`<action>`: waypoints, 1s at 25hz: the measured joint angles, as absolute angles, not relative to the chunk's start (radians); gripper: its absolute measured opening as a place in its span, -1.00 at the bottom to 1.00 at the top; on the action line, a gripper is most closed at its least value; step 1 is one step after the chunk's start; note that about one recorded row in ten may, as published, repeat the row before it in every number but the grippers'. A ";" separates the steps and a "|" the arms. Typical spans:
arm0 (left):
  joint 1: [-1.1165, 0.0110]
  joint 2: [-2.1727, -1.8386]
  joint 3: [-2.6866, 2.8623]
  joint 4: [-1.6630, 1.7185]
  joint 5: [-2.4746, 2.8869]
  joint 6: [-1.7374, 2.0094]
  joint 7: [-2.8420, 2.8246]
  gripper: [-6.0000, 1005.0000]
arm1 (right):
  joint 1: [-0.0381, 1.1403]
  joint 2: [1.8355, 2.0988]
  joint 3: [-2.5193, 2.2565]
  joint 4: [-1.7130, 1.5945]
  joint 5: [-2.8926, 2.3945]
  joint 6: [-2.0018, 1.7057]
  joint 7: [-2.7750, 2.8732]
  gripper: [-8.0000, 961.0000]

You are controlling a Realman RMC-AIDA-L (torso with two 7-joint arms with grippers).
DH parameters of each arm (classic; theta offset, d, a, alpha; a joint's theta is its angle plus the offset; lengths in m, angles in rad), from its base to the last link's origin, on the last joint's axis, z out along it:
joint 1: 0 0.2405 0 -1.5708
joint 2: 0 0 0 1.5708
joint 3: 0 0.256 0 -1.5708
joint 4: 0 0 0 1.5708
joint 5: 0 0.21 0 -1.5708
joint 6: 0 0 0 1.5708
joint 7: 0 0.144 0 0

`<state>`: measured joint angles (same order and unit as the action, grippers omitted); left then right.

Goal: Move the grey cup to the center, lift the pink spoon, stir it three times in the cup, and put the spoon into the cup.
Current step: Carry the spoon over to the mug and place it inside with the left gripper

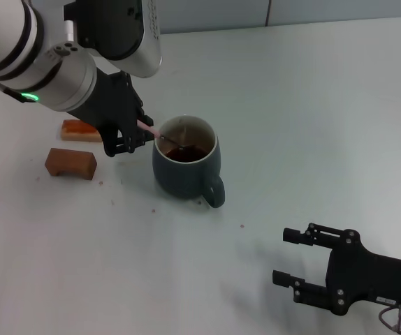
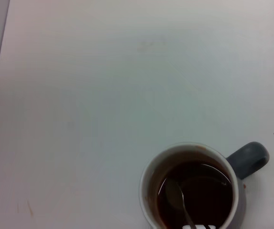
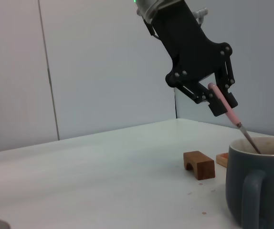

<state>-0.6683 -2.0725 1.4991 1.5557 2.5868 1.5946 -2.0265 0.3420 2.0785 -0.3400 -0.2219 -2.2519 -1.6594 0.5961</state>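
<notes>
Item 1, grey cup (image 1: pixel 186 167): stands upright on the white table (image 1: pixel 312 105), roughly mid-table, loop handle turned toward the robot and slightly to its right. White inside, dark brown liquid filling the lower part, a stained ring above the liquid line.

Item 2, pink spoon (image 1: pixel 160 134): held aslant over the cup's left rim, pale pink handle uppermost, metal bowl dipped into the liquid; the left wrist view shows the bowl (image 2: pixel 174 192) submerged near the cup's inner wall.

Item 3, left gripper (image 1: pixel 132 132): just beside the cup on its left, fingers starting to open at the upper end of the spoon handle, as the right wrist view confirms (image 3: pixel 218 95).

Item 4, right gripper (image 1: pixel 300 262): parked low and near the robot on its right, well apart from the cup, jaws wide and holding nothing.

Item 5, two brown blocks (image 1: pixel 70 163) and (image 1: pixel 82 130): on the table left of the cup, behind the left gripper; not part of the job.

Step in hand, as judged: letting go of the spoon in the cup. Handling note: keep the spoon bowl below the liquid and off the wall, so the cup neither slides nor tips; hold the handle's slant steady, move slowly to avoid splashing, and release only when the bowl rests on the cup's bottom
</notes>
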 joint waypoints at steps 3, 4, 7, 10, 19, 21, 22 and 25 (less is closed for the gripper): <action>-0.667 -2.072 1.499 1.556 2.587 1.595 -2.028 -0.63 | 0.342 2.079 -0.342 -0.222 -2.252 -1.660 0.596 0.40; -0.667 -2.072 1.499 1.556 2.587 1.595 -2.028 -0.62 | 0.342 2.079 -0.342 -0.222 -2.252 -1.661 0.596 0.40; -0.667 -2.073 1.499 1.556 2.584 1.594 -2.035 -0.58 | 0.342 2.079 -0.343 -0.222 -2.252 -1.661 0.597 0.40; -0.667 -2.074 1.503 1.556 2.584 1.594 -2.040 -0.55 | 0.342 2.079 -0.343 -0.222 -2.252 -1.661 0.598 0.40; -0.664 -2.073 1.504 1.548 2.582 1.598 -2.051 -0.31 | 0.342 2.079 -0.342 -0.222 -2.252 -1.663 0.598 0.40; -0.655 -2.072 1.496 1.566 2.568 1.599 -2.049 -0.03 | 0.342 2.079 -0.341 -0.222 -2.252 -1.663 0.598 0.40; -0.647 -2.071 1.485 1.584 2.550 1.603 -2.046 -0.02 | 0.342 2.079 -0.341 -0.223 -2.252 -1.663 0.598 0.40; -0.620 -2.067 1.433 1.646 2.478 1.620 -2.027 0.00 | 0.342 2.079 -0.340 -0.225 -2.252 -1.663 0.599 0.40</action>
